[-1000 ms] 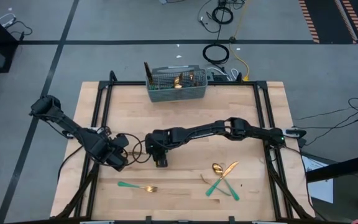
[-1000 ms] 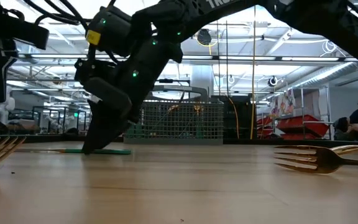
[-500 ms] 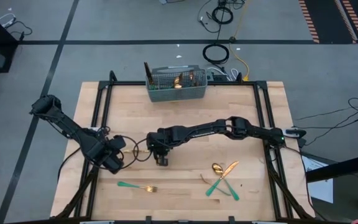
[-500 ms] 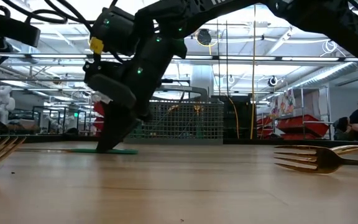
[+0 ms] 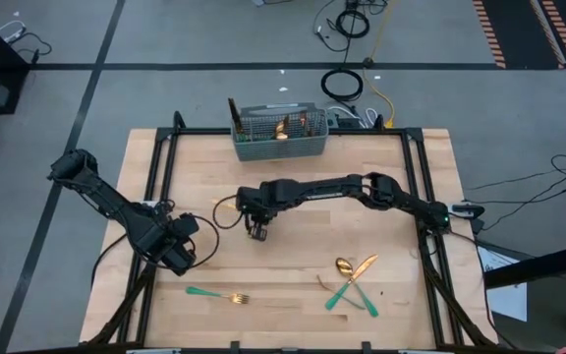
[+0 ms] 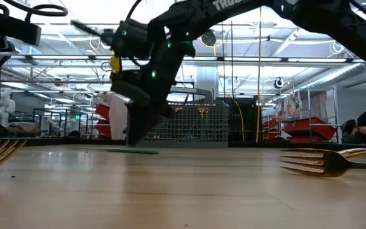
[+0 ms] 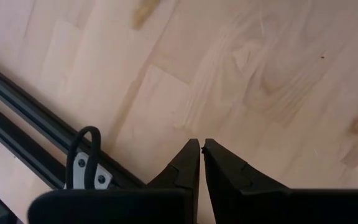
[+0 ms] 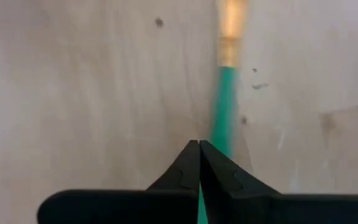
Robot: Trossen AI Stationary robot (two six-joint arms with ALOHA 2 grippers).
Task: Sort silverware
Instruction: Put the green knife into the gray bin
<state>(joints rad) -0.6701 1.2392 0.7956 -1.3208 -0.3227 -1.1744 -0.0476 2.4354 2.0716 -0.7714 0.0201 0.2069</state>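
R gripper (image 8: 199, 144) jaws together, missing teal-handled gold utensil (image 8: 221, 106) just beside on desk; reopen, recentre over handle. L gripper (image 7: 201, 144) jaws together, idle.

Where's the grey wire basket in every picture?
High view: grey wire basket, top middle of the picture.
Low view: basket in the centre, at the back.
Left wrist view: not there.
Right wrist view: not there.
Shared landmark: right gripper, in front of the basket.
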